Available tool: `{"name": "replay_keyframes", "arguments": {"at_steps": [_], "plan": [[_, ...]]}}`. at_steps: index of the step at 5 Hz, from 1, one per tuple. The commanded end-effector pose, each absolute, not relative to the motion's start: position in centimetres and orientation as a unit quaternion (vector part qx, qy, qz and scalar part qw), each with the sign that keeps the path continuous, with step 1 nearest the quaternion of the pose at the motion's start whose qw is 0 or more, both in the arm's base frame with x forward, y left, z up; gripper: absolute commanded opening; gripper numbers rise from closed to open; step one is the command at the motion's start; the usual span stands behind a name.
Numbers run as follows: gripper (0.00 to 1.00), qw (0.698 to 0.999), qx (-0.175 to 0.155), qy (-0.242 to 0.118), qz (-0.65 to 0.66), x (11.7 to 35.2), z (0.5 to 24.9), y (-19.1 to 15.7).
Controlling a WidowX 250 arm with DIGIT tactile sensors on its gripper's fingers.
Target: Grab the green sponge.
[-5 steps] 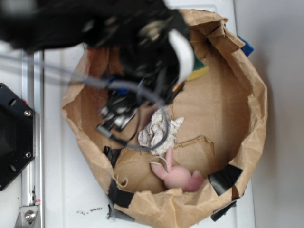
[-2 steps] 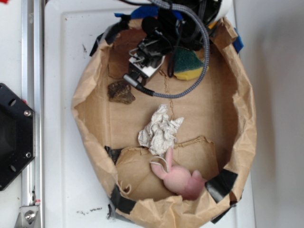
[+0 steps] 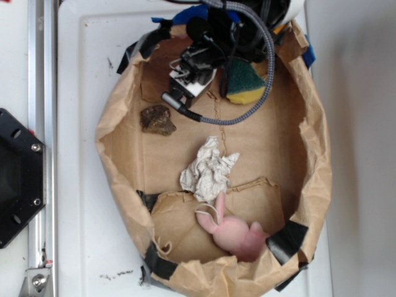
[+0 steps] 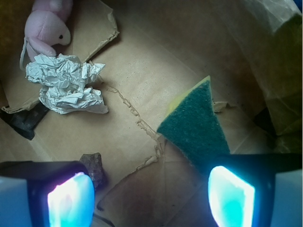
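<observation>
Only the wrist view shows the fingers [image 4: 231,191] spread, the green sponge [image 4: 195,124] near one.

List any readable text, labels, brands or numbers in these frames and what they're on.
None readable in either view.
Sponge: plain green face, no brand.
Crumpled paper: no print visible.
Pink toy, rock, paper bag, black tape: unmarked.
Black block at the left edge: only screws, no label.
Claw: glowing pads, no markings.
</observation>
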State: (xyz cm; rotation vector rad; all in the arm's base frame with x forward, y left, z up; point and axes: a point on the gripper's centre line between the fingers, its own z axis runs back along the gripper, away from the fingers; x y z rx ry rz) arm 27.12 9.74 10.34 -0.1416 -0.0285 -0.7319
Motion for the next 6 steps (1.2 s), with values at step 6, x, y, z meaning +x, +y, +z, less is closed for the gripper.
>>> {"name": "replay_keyframes", "arguments": {"at_steps": [6], "plan": [[1.00, 0.882, 0.003, -0.026, -0.471, 29.5, 10.3, 7.7]]}}
